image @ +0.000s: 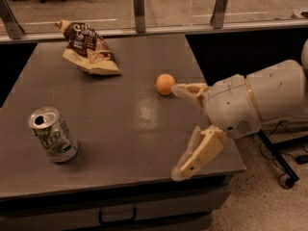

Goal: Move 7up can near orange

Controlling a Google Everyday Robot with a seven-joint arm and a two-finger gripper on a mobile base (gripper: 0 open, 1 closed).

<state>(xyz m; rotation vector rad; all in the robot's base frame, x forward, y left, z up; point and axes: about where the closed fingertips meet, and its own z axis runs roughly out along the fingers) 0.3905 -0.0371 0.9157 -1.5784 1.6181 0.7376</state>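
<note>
hovering at the table [106, 105] edge — hand [176, 131] spread apart, near the orange [165, 84]

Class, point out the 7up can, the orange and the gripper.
7up can [52, 134]: camera view, side wall.
orange [165, 84]: camera view, centre.
gripper [176, 132]: camera view, midway between its open fingertips, beside the orange.
</note>
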